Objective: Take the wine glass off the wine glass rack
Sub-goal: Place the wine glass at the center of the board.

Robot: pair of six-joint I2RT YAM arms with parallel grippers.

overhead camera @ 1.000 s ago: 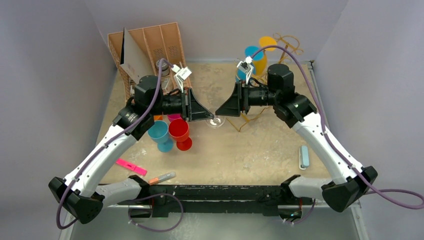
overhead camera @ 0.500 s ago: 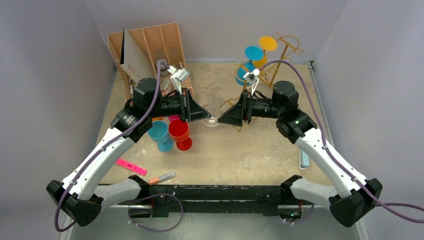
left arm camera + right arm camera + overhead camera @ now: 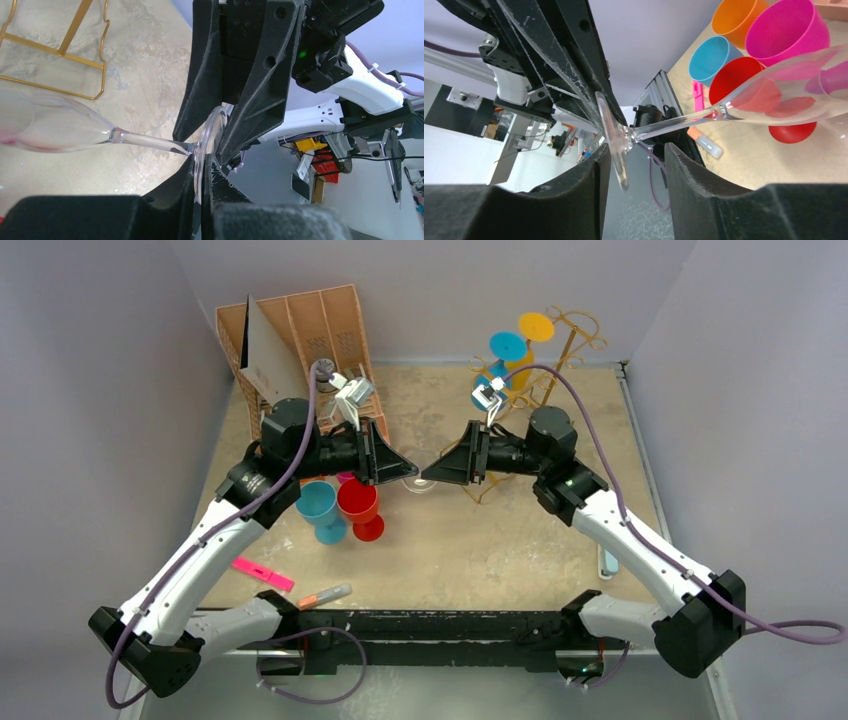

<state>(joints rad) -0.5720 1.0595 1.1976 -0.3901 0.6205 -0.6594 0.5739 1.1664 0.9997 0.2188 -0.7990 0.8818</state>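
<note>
Far to the left of the wine glass rack [image 3: 572,340], against the back wall, stands a tan slotted organiser [image 3: 300,325]. A pink marker [image 3: 263,573] lies well left of the rack and towards the near edge of the table. A blue cup [image 3: 317,502] and a red cup [image 3: 357,498] stand side by side left of the rack's base, and an orange-tipped marker [image 3: 325,594] lies nearer the arms.

The left gripper [image 3: 412,472] reaches in from the left and stops just short of the rack's base. Its fingers are drawn narrow and pinch the round foot of the wine glass [image 3: 112,134]. The clear glass is off the rack. It hangs upside down in the air just left of the base, with its bowl towards the table, and it does not touch the gold wire.

The right gripper [image 3: 430,476] meets it from the rack's side. Its fingers [image 3: 574,195] stand on either side of the same foot, with a clear gap between them. The rim of the foot is close against one of them.

On the rack a blue glass [image 3: 507,345] and an orange glass [image 3: 535,326] hang from the looped arms with their feet up. To the right of the rack and nearer the arms lies a pale blue oblong thing [image 3: 607,553].
</note>
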